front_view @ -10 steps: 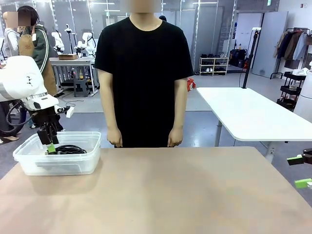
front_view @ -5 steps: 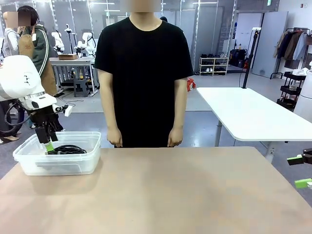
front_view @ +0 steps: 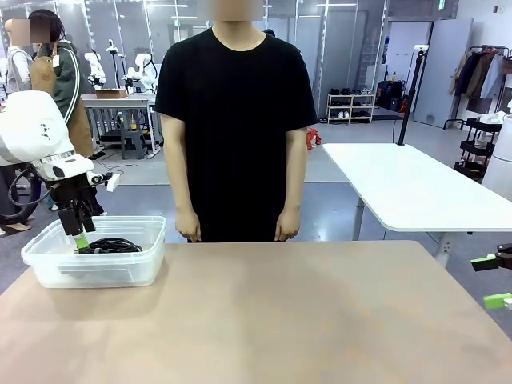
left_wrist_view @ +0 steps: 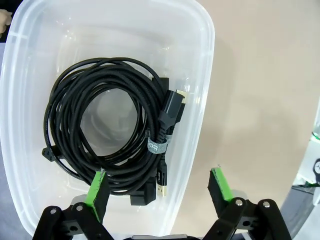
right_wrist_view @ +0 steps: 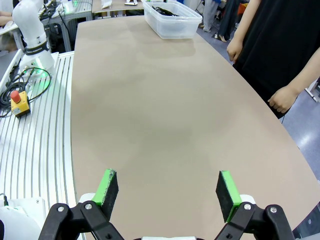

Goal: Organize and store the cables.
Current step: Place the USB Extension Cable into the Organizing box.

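Observation:
The cables [left_wrist_view: 107,140] lie as black round coils inside a clear plastic bin [left_wrist_view: 197,75]; one coil has a pale tie band [left_wrist_view: 157,147] and plug ends beside it. In the front view the cables [front_view: 112,245] show through the bin [front_view: 128,268] at the table's far left. My left gripper [front_view: 81,234] hangs open just above the bin, holding nothing; in its wrist view the left gripper [left_wrist_view: 160,187] has one pad over the coils and one over the table beside the bin wall. My right gripper [front_view: 496,280] stands open at the table's right edge, and the right gripper [right_wrist_view: 167,192] is empty over bare tabletop.
A person in a black shirt [front_view: 236,120] stands at the far side, hands [front_view: 190,226] hanging at the table edge. The tan tabletop [front_view: 280,320] spreads wide between the bin and the right gripper. A white table [front_view: 408,188] stands behind at right.
My left gripper has not moved. The cables stay in the bin. The right gripper and the person have not moved.

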Action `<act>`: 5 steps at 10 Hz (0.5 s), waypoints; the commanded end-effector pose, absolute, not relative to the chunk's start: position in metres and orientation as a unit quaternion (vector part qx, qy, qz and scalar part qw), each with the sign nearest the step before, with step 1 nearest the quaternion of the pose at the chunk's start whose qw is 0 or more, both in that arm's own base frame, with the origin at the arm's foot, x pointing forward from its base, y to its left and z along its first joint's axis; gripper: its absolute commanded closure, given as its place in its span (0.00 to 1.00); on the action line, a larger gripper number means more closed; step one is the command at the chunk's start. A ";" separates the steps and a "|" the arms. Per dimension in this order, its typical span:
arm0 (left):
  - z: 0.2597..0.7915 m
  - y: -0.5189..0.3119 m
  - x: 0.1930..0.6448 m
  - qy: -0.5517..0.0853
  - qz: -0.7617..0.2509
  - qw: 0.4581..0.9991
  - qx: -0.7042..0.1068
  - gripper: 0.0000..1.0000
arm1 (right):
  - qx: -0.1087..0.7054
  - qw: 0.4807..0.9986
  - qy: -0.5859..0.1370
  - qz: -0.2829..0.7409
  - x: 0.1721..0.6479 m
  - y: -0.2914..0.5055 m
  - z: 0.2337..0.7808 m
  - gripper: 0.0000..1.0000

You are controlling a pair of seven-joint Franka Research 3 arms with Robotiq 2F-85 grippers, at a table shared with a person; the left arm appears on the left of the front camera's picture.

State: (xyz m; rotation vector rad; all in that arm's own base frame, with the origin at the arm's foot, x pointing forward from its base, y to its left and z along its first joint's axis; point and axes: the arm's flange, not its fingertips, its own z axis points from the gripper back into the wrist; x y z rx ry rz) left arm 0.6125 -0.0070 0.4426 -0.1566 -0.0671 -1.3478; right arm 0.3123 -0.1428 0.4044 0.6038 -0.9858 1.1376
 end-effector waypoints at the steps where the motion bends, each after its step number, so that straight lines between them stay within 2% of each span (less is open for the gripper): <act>1: 0.443 -0.007 0.612 -0.028 -0.623 0.779 -0.069 0.00 | 0.273 0.689 -0.444 0.504 0.313 -0.142 0.406 0.00; 5: 0.443 -0.007 0.612 -0.028 -0.623 0.779 -0.069 0.00 | 0.273 0.689 -0.444 0.504 0.313 -0.142 0.406 0.00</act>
